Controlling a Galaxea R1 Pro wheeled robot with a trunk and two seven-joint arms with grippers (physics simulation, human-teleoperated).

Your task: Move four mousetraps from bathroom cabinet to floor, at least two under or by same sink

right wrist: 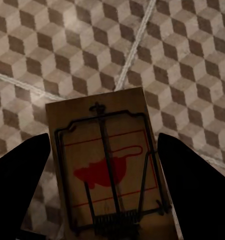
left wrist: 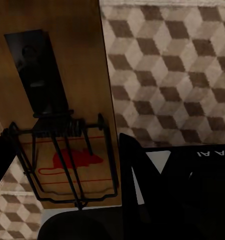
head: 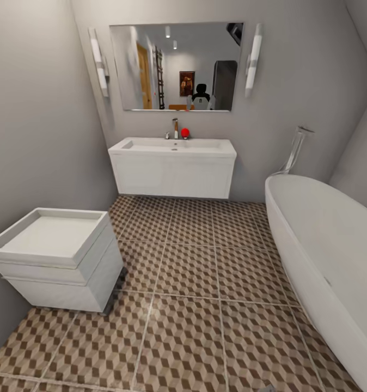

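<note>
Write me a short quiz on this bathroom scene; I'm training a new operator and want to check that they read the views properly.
1. True or false: the sink hangs on the wall under the mirror, with the cabinet nearer on one side and the bathtub on the other.
2. What is printed on the mousetrap held in the right pincer? A: a red mouse shape. B: a blue star. C: a green arrow.
3. Fill in: the small round object beside the tap is coloured ____.

Key: 1 true; 2 A; 3 red.
</note>
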